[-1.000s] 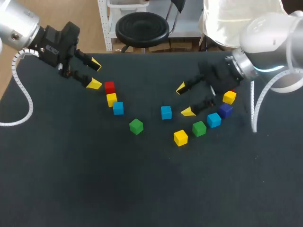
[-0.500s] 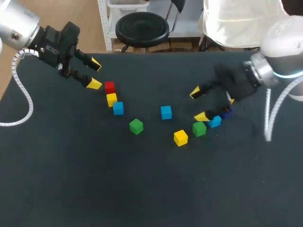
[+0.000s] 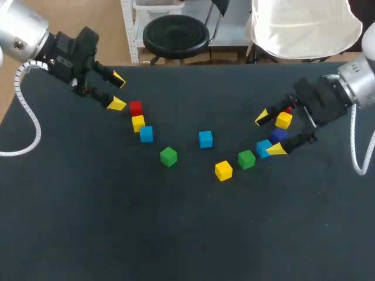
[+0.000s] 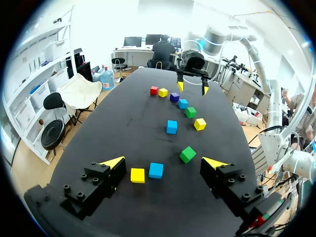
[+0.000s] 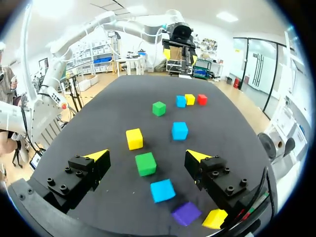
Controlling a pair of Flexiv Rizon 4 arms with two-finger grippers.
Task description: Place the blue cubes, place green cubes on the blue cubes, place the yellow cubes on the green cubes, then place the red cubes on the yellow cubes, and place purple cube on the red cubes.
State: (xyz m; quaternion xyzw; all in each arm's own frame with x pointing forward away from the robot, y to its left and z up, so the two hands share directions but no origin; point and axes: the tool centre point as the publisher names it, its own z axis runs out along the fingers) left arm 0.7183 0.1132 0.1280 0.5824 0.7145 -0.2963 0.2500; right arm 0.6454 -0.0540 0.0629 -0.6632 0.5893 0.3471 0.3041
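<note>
The right gripper (image 3: pixel 269 133) draws back from beside the middle blue cube (image 3: pixel 205 139) toward the right side of the table (image 3: pixel 176 234) (its arm slides largely out of view), and now sits over the purple cube (image 3: pixel 279 135).

On the dark table (image 3: pixel 105 228), the open left gripper (image 3: pixel 117 91) is near a line of red cube (image 3: pixel 136 108), yellow cube (image 3: pixel 138 123) and blue cube (image 3: pixel 146 134). The open right gripper (image 3: pixel 269 133) has the purple cube (image 3: pixel 279 135) between its fingers, with one tip beside the second blue cube (image 3: pixel 263 148)

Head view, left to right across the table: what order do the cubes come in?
blue cube → green cube → second blue cube → yellow cube → second green cube → third blue cube → purple cube. The rest overlap.
</note>
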